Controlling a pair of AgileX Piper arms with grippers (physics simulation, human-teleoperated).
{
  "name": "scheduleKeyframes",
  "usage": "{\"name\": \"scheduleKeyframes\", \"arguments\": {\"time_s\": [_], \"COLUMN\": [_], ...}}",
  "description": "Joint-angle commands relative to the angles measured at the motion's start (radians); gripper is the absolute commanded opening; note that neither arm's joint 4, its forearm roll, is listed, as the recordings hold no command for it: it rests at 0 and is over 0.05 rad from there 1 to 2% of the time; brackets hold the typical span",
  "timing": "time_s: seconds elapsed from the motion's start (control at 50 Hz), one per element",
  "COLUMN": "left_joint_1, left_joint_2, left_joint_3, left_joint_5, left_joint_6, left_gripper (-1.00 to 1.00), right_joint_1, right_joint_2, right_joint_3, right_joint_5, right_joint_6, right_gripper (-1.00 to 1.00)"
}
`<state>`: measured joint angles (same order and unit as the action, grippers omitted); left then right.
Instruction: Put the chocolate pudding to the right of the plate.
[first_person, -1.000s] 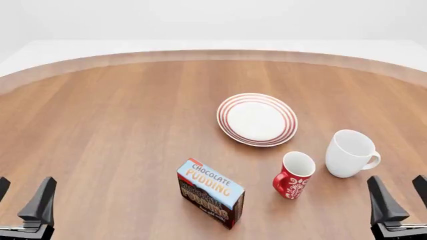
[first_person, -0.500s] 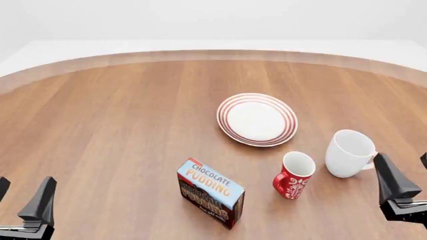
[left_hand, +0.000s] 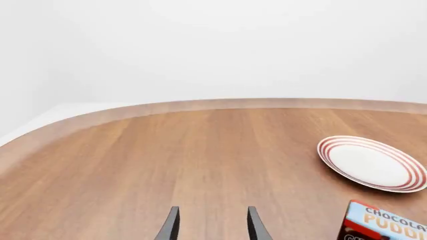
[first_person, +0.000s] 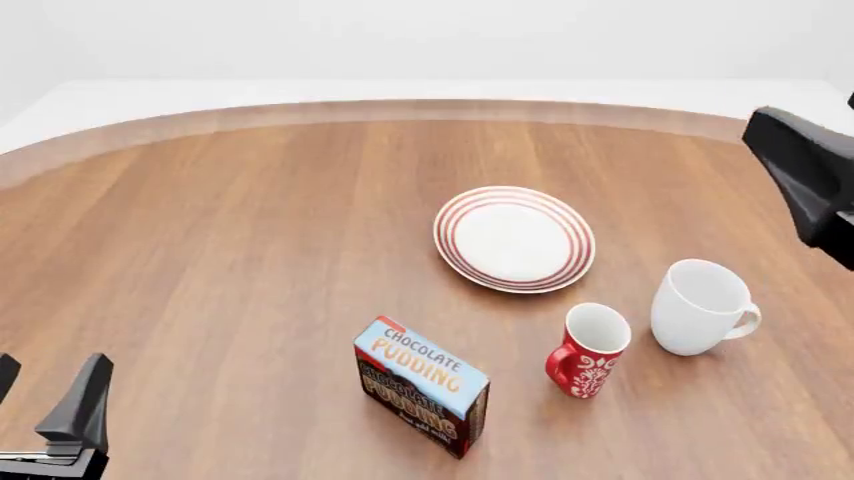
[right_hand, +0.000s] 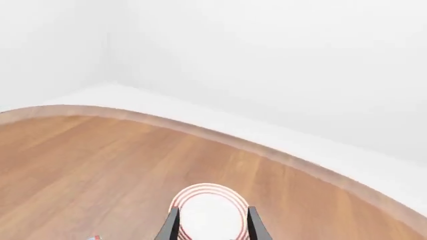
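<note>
The chocolate pudding (first_person: 420, 385) is a small carton with a light blue top, standing near the table's front, left of centre of the plate. The plate (first_person: 514, 238), white with red rings, lies mid-table, beyond and to the right of the carton. My left gripper (first_person: 47, 400) hangs open at the front left corner, far from the carton; its wrist view shows the open fingertips (left_hand: 172, 225), the plate (left_hand: 370, 162) and the carton (left_hand: 383, 225). My right gripper (first_person: 827, 150) is raised at the right edge, open and empty. Its wrist view looks down on the plate (right_hand: 210, 210).
A red patterned mug (first_person: 587, 350) stands just right of the carton, in front of the plate. A plain white mug (first_person: 701, 307) stands right of the red one. The wooden table (first_person: 240, 230) has a curved far edge.
My right gripper has risen from the front right corner, up and away along the right edge. The left gripper, carton, plate and mugs have not moved.
</note>
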<state>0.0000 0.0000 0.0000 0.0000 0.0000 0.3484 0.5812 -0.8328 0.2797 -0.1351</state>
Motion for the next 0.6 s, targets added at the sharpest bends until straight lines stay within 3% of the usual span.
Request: {"name": "scheduleKeyframes", "arguments": {"time_s": [0.02, 0.14, 0.16, 0.24, 0.3, 0.38, 0.6], "left_joint_1": [0.000, 0.000, 0.000, 0.000, 0.000, 0.000, 0.000], "left_joint_2": [0.000, 0.000, 0.000, 0.000, 0.000, 0.000, 0.000], "left_joint_3": [0.000, 0.000, 0.000, 0.000, 0.000, 0.000, 0.000], "left_joint_5": [0.000, 0.000, 0.000, 0.000, 0.000, 0.000, 0.000], "left_joint_6": [0.000, 0.000, 0.000, 0.000, 0.000, 0.000, 0.000], "left_gripper": [1.00, 1.00, 1.00, 1.00, 1.00, 1.00, 1.00], "right_joint_1": [0.206, 0.231, 0.260, 0.299, 0.352, 0.352, 0.351], "right_joint_2": [0.177, 0.209, 0.219, 0.234, 0.278, 0.365, 0.419], "right_joint_3": [-0.229, -0.285, -0.296, -0.304, -0.315, -0.313, -0.295], "right_joint_5": [0.089, 0.114, 0.109, 0.097, 0.103, 0.079, 0.093], "right_joint_6": [-0.013, -0.035, -0.006, 0.001, 0.036, 0.002, 0.040], "right_gripper": [1.00, 1.00, 1.00, 1.00, 1.00, 1.00, 1.00]}}
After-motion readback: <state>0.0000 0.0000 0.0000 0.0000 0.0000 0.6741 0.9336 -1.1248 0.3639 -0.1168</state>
